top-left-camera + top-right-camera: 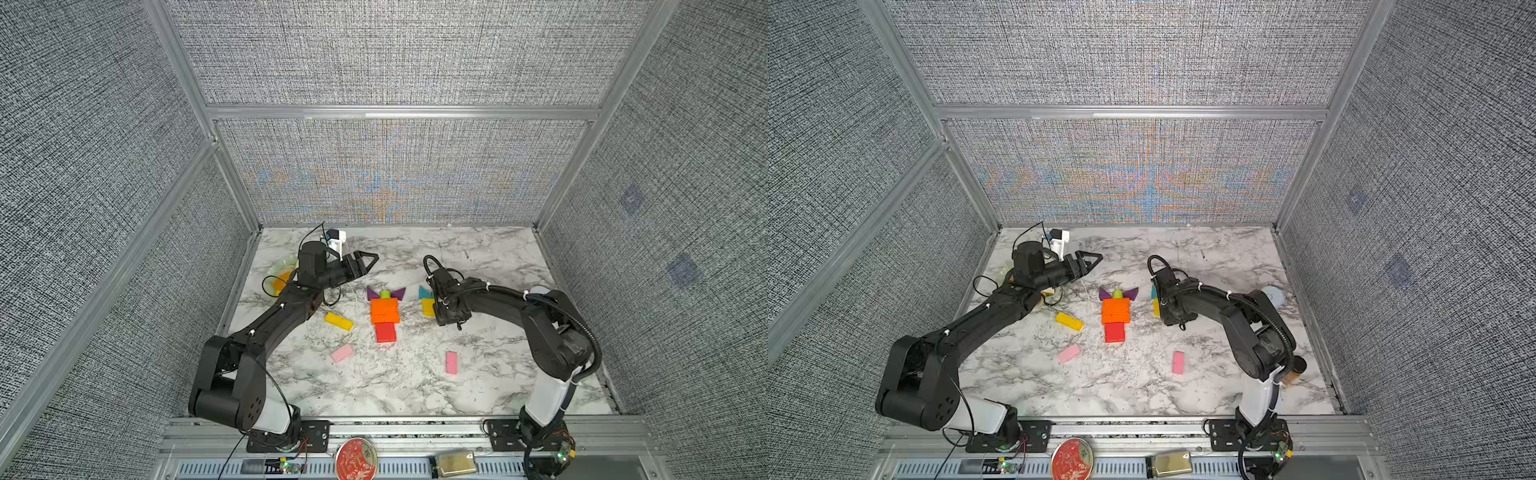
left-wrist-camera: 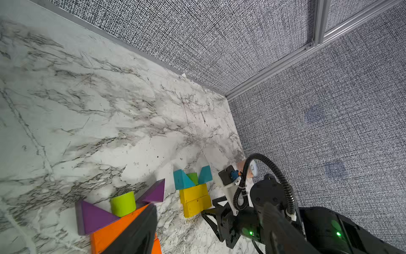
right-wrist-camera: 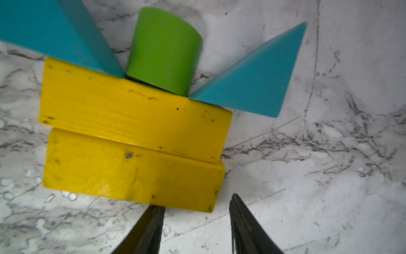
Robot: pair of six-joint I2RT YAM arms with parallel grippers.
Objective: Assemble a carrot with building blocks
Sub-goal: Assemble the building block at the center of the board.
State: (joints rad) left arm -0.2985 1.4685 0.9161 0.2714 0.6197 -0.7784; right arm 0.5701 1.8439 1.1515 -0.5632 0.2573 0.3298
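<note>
At mid-table lie two purple triangles (image 1: 372, 293), a green stub (image 1: 385, 294), orange bars (image 1: 385, 311) and a red block (image 1: 385, 332), laid out together. To their right are two yellow bars (image 3: 134, 114), a green stub (image 3: 164, 50) and two teal triangles (image 3: 252, 77). My right gripper (image 3: 196, 202) points down at the near yellow bar's edge, open and holding nothing. My left gripper (image 1: 371, 261) hangs raised behind the orange group, open and empty. A loose yellow bar (image 1: 338, 321) and two pink bars (image 1: 341, 353) (image 1: 451, 362) lie apart.
A pale green plate (image 1: 279, 266) sits at the back left, partly under my left arm. An amber jar (image 1: 1295, 371) and a pale-lidded container (image 1: 1273, 296) stand behind my right arm. Fabric walls close in on three sides, and a metal rail (image 1: 415, 428) runs along the front.
</note>
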